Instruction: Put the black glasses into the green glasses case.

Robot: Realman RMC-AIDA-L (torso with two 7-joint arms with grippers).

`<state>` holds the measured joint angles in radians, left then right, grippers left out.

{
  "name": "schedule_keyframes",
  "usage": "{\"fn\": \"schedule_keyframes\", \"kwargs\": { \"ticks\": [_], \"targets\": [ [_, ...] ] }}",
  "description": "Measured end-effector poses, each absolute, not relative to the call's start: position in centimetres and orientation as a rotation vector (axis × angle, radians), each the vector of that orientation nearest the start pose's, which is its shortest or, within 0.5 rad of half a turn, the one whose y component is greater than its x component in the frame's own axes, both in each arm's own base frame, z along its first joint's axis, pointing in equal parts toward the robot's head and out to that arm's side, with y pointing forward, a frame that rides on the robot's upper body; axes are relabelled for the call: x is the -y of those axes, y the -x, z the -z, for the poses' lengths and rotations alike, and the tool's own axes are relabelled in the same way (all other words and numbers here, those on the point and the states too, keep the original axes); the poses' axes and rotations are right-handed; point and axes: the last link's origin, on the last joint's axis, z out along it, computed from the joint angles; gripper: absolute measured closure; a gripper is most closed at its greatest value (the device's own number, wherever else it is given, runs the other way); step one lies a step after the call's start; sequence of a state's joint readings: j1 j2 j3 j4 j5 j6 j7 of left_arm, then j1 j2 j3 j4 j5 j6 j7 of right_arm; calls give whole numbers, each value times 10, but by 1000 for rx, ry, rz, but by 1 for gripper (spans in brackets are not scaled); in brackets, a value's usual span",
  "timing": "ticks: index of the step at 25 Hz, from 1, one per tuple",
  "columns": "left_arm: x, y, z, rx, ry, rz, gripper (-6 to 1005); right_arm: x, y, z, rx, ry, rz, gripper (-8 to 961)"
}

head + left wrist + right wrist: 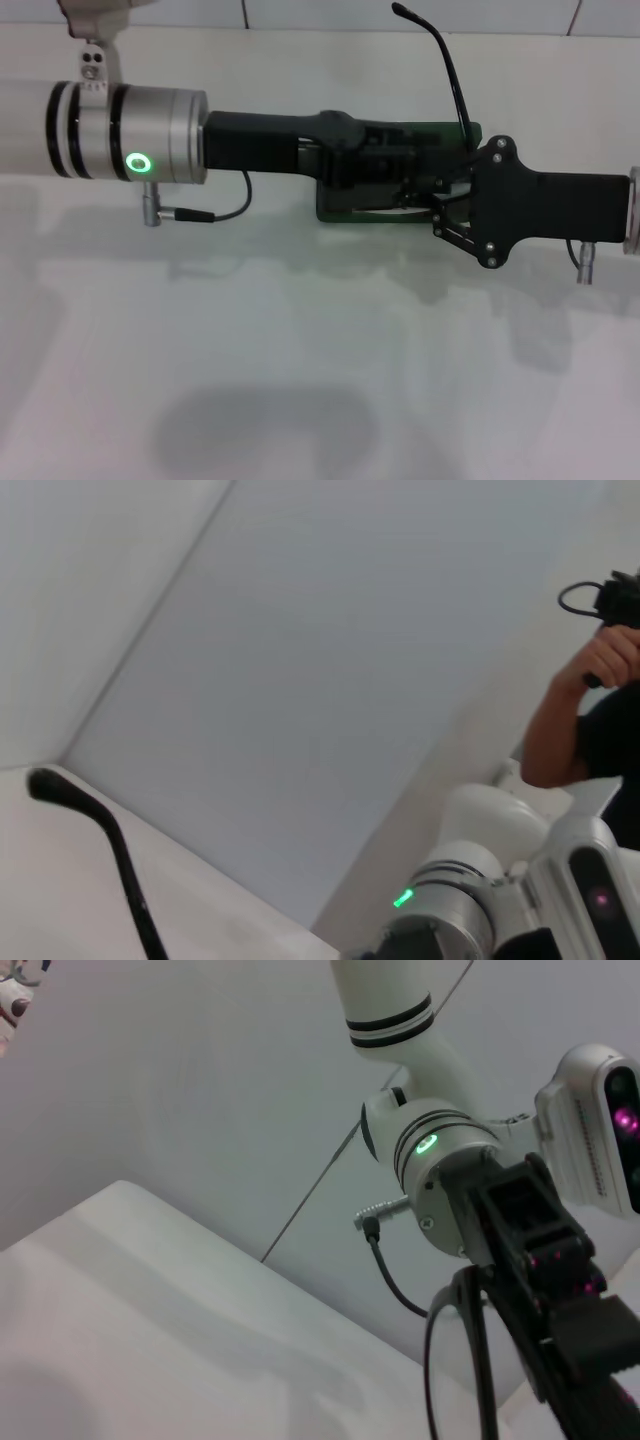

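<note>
The green glasses case [335, 212] lies on the white table at mid-back, mostly hidden under both grippers; only its green edges show. The black glasses are above it: one slim temple arm [443, 62] sticks up toward the back wall, and it shows again in the left wrist view [118, 858]. A lens rim [452, 1360] shows beside the left gripper's black body [545, 1260] in the right wrist view. My left gripper [405, 165] reaches in from the left over the case. My right gripper [448, 205] meets it from the right, at the foot of the temple arm.
The white table [300, 380] spreads toward me, with a white wall behind. A cable [225, 210] hangs under the left wrist. A person [590, 710] stands off to the side in the left wrist view.
</note>
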<state>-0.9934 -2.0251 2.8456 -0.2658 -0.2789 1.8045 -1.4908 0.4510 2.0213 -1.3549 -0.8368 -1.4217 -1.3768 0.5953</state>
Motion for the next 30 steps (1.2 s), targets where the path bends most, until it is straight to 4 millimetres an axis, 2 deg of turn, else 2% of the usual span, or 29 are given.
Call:
{"fn": "schedule_keyframes", "kwargs": {
  "ticks": [6, 10, 12, 14, 17, 18, 20, 24, 30],
  "targets": [
    [-355, 156, 26, 876, 3037, 1091, 590, -333, -192, 20, 762, 2556, -646, 805],
    [-361, 159, 18, 871, 2973, 1138, 590, -331, -193, 19, 763, 2560, -649, 804],
    [-366, 167, 9, 877, 2903, 1157, 590, -328, -194, 18, 778, 2558, -668, 804],
    [-372, 179, 6, 897, 2836, 1102, 590, -322, -192, 15, 807, 2547, -723, 804],
    [-384, 198, 9, 946, 2727, 970, 590, -310, -185, 9, 860, 2538, -857, 803],
    [-390, 204, 18, 965, 2671, 909, 590, -306, -183, 8, 873, 2549, -899, 803],
    [-391, 202, 22, 955, 2660, 903, 590, -301, -178, 9, 870, 2590, -964, 802],
    [-391, 183, 33, 803, 2691, 966, 590, -303, -170, 22, 799, 2695, -1048, 801],
    [-378, 168, 25, 602, 2782, 1091, 590, -319, -173, 42, 611, 2767, -1018, 800]
  ]
}}
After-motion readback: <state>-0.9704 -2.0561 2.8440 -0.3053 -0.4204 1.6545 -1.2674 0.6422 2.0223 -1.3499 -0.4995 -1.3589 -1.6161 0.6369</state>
